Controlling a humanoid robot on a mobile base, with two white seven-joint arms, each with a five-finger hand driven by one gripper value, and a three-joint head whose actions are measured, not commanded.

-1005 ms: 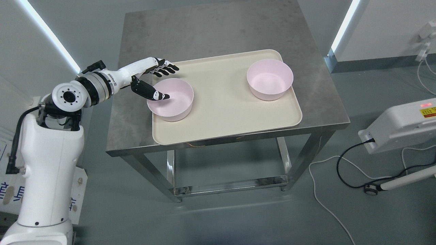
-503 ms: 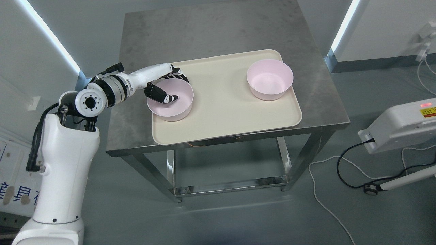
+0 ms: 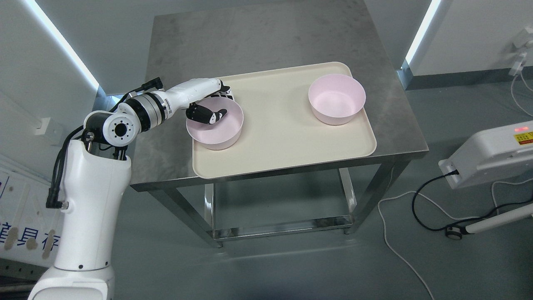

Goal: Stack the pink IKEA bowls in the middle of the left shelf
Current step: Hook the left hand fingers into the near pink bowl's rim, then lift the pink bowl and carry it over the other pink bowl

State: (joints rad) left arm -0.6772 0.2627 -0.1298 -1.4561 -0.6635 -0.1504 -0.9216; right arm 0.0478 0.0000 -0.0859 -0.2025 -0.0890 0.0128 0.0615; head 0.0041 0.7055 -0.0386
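Note:
Two pink bowls stand on a cream tray on a steel table. The left bowl is at the tray's left side, the right bowl at its far right. My left hand is at the far left rim of the left bowl. Its thumb is inside the bowl, and the other fingers curl over the outside of the rim and are mostly hidden. The hand pinches the rim, and the bowl rests on the tray. My right arm is out of view.
The tray's front edge lies close to the table's front edge. A white device with a red light stands on the floor at the right, with cables trailing beside the table leg. Bare steel lies behind the tray.
My left hand moved from above the bowl's rim down onto it and closed on it. The tray with both bowls slid a little to the right on the table.

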